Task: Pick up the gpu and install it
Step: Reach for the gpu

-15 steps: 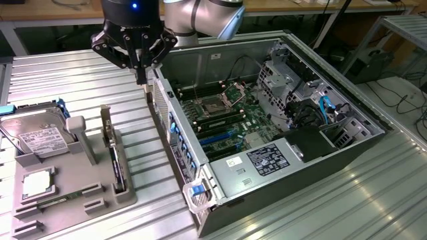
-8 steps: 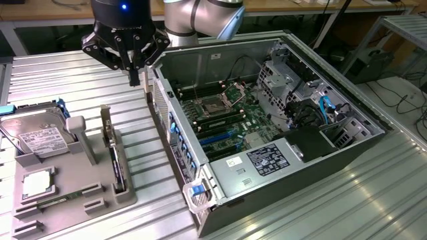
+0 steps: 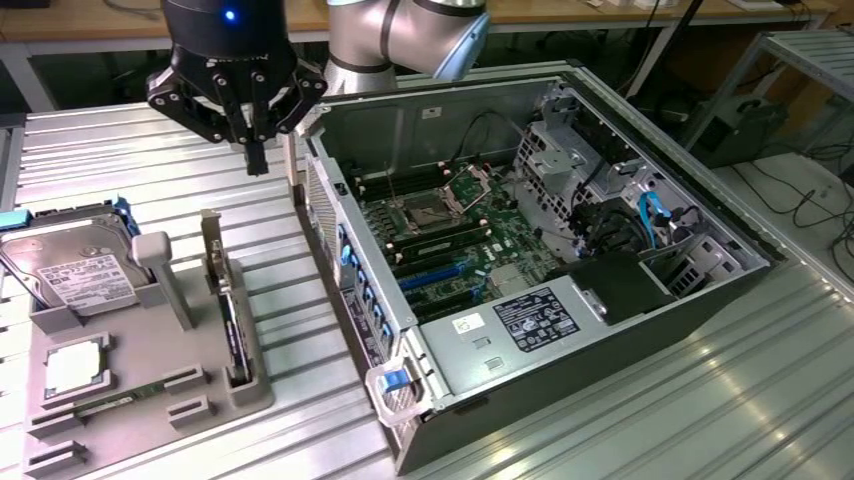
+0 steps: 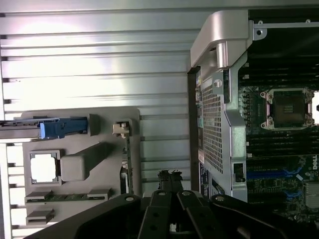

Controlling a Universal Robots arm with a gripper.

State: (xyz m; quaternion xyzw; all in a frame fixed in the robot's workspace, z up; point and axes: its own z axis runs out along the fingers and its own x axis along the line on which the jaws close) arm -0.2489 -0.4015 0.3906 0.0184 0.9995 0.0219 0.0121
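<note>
The gpu (image 3: 230, 318) is a thin dark card standing on edge in a slot of the grey holder (image 3: 134, 345), its pale metal bracket (image 3: 210, 240) at the far end. In the wrist view the gpu (image 4: 127, 159) appears edge-on in the holder (image 4: 99, 124), along its right side. My gripper (image 3: 256, 160) hangs above the ribbed table, past the bracket end of the card and close to the case's corner. Its fingers (image 4: 169, 177) are shut together with nothing between them.
The open computer case (image 3: 694, 300) lies at the exterior view's right, with its motherboard (image 3: 441, 230), bare processor socket (image 4: 289, 105) and blue slots (image 3: 434, 280) exposed. The holder also carries a hard drive (image 3: 74, 265), a processor chip (image 3: 74, 365) and a memory stick (image 3: 120, 400).
</note>
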